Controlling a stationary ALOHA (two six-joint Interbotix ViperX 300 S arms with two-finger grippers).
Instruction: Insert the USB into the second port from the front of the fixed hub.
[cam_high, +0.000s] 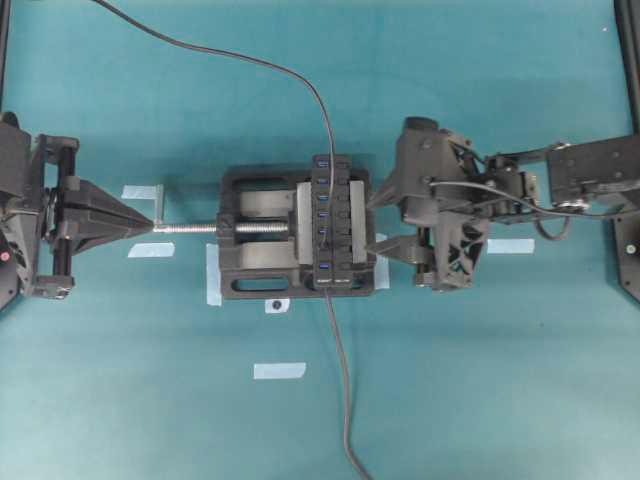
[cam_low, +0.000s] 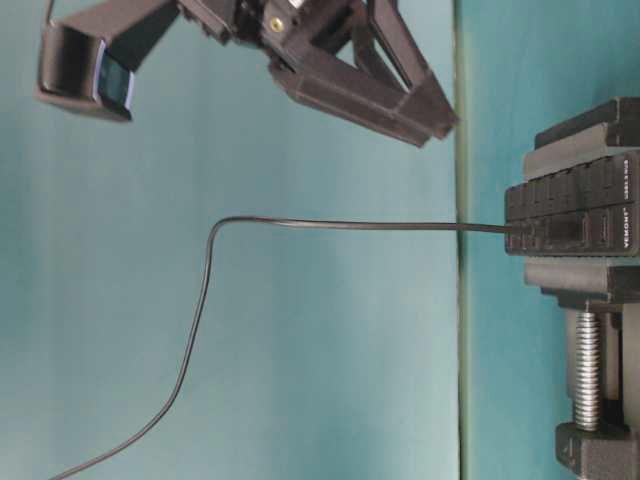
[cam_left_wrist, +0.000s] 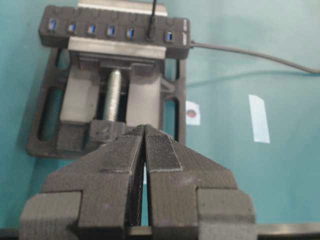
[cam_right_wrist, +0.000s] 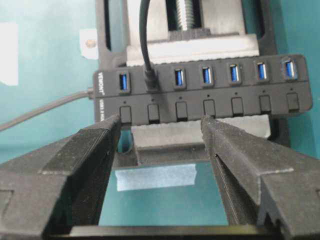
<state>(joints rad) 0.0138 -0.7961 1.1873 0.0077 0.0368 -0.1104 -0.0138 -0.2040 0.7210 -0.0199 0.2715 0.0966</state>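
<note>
USB (cam_right_wrist: 149, 77): seated in second port of fixed hub (cam_right_wrist: 280, 102); hub clamped in vise (cam_high: 250, 275) for rigidity; right end effector (cam_right_wrist: 160, 145) spread, empty; left end effector (cam_left_wrist: 145, 165) pressed together, idle.

Black left gripper (cam_left_wrist: 145, 145) at 9 o'clock, jaws together; black right gripper (cam_right_wrist: 160, 135) at 3 o'clock, jaws spread wide, empty.

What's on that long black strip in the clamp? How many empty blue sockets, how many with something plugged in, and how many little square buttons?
Empty blue sockets: 6
Sockets filled, by the USB plug: 1
Square buttons: 7
Total on the hub: 14
</note>
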